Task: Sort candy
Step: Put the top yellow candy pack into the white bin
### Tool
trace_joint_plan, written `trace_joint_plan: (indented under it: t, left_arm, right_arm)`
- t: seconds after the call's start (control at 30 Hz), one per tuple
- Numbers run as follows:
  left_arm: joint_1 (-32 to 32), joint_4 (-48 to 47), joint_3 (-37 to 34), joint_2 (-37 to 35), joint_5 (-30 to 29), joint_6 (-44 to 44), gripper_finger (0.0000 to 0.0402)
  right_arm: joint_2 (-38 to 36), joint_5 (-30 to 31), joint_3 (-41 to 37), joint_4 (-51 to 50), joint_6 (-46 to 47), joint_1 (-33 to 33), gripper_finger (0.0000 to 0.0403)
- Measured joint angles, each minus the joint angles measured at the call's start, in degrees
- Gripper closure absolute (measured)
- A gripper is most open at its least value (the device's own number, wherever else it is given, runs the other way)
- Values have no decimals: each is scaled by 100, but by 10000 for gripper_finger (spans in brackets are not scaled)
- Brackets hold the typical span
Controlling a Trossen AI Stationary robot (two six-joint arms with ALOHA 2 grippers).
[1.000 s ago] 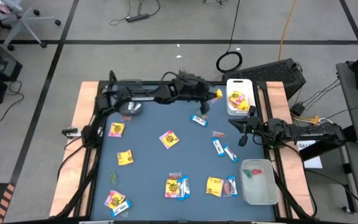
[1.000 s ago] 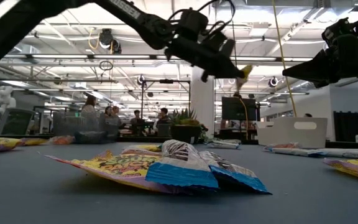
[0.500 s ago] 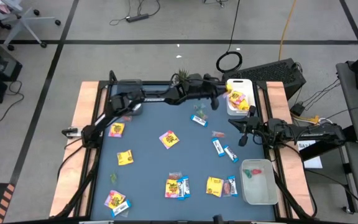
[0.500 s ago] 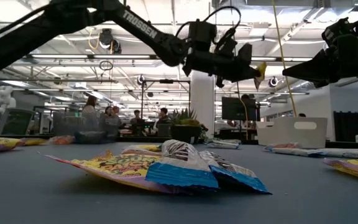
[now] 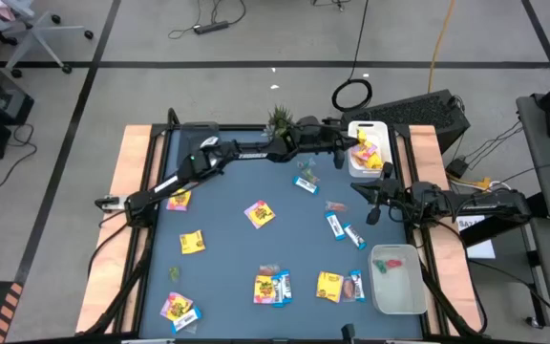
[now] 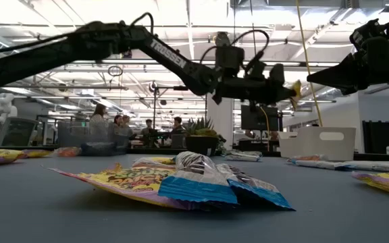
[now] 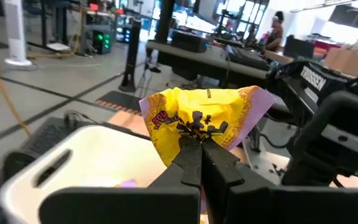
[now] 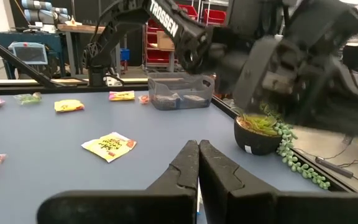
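Left claw (image 5: 349,150) is extended across the far edge of the bench (image 5: 227,220), fingers clamped together on a yellow packet (image 7: 199,121) with pink print; the packet hangs above the left rim of the white bin (image 5: 351,129), which holds more yellow packets. Potted plant (image 5: 280,118) sits just behind the left arm's forearm. Right claw (image 5: 370,216) hovers over the right side of the bench, fingers pressed together with nothing between them. Just beside the right claw, toward the bench's middle, lie two blue-and-white bars (image 5: 344,230). Clear bin (image 5: 397,279) stands on the bench's near right, short of the right claw. Remaining candy (image 5: 260,213) is scattered flat over the bench, well apart from both claws.
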Motion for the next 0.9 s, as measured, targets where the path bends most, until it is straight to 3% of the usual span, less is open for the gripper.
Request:
trace_joint_plan:
  t: [0.2,0.5,0.9]
  left_arm:
    - [-20,-212,446,306,6,2,402]
    - [14,-860,456,336,-19,42,402]
    - [16,-1021,456,336,-211,163,402]
  right_arm:
    - [0,0,0,0,-1,2,403]
    - [0,0,0,0,-1,1,403]
    - [0,2,0,0,-2,2,403]
